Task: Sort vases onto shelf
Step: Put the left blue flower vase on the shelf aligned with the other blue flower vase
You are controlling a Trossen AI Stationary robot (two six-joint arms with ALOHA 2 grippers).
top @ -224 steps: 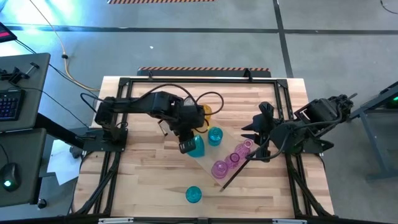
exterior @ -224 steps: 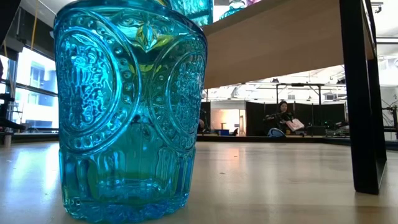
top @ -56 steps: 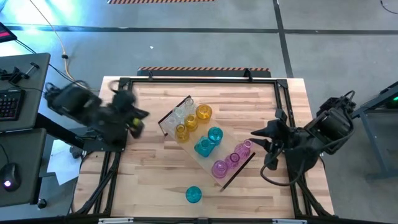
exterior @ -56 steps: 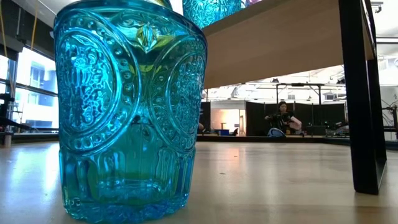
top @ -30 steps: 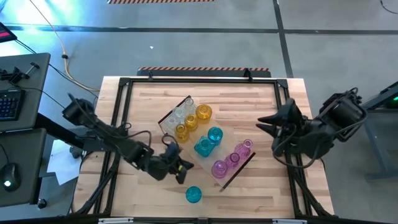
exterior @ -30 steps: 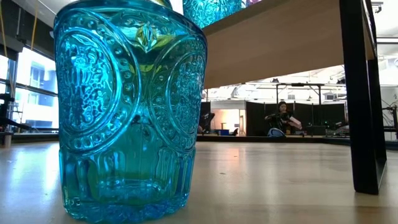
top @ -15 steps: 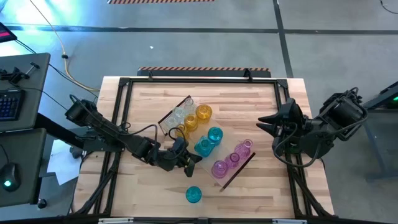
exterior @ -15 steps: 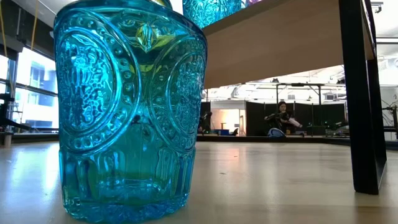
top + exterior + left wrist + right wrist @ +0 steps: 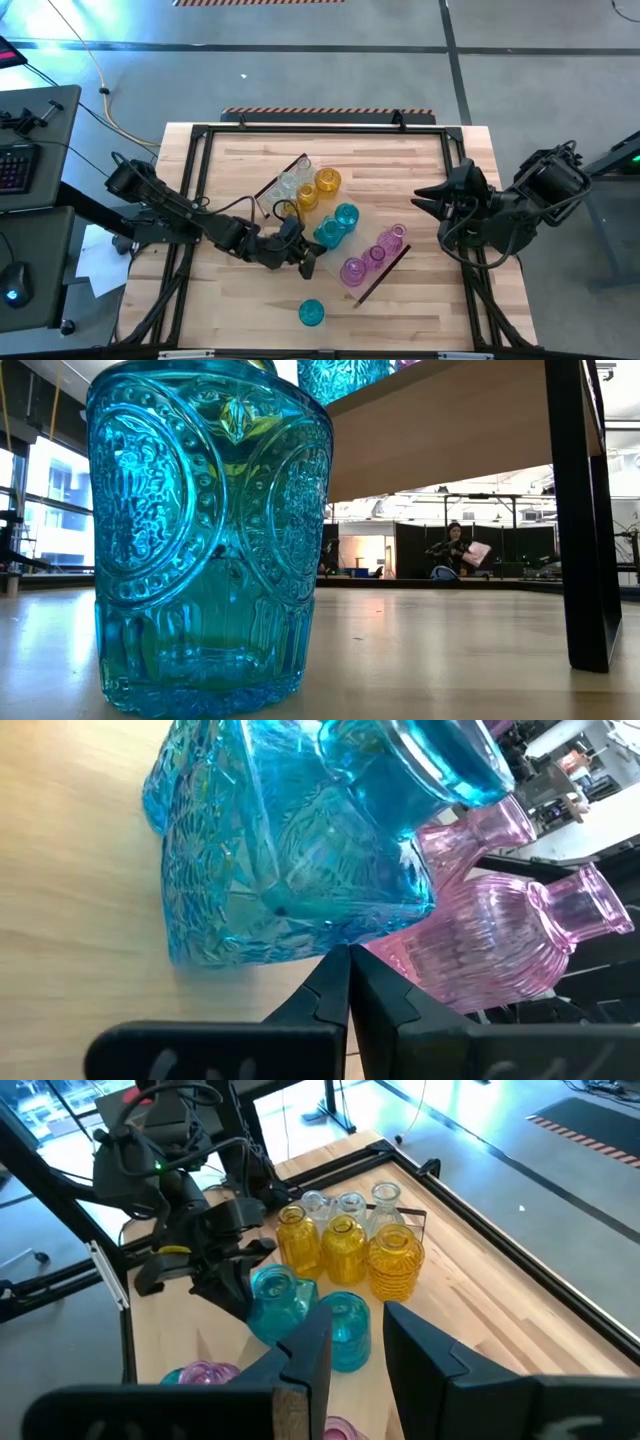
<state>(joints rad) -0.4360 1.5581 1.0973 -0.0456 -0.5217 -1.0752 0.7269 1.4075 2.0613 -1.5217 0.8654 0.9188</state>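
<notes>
The shelf (image 9: 384, 271) lies slantwise on the table and carries clear (image 9: 290, 181), amber yellow (image 9: 327, 182), teal and pink (image 9: 352, 270) vases standing on their bases. One teal vase (image 9: 311, 313) stands alone near the table's near edge and fills the low view (image 9: 210, 540). My left gripper (image 9: 307, 261) is shut, well above the table, its tips beside the body of the shelf's near teal vase (image 9: 326, 237), which looms in the left wrist view (image 9: 280, 870). My right gripper (image 9: 420, 200) waits open by the table's right edge. My left gripper (image 9: 347, 960) comes level from the table's left-near side, its shut fingertips at the side of the teal vase's body. I cannot tell whether they touch it. The vase stands upright on the shelf.
Pink vases (image 9: 490, 930) stand right behind the teal one. A black frame (image 9: 300, 130) runs around the tabletop. Bare wood lies between the shelf and the lone teal vase. In the low view the shelf's underside (image 9: 450, 430) and dark end piece (image 9: 585, 510) show; a person sits far off.
My left arm has swung from the near-left part of the table toward the shelf, bringing its gripper up to the near teal vase, then nearly stopped. The vases and my right arm have stayed where they were.
</notes>
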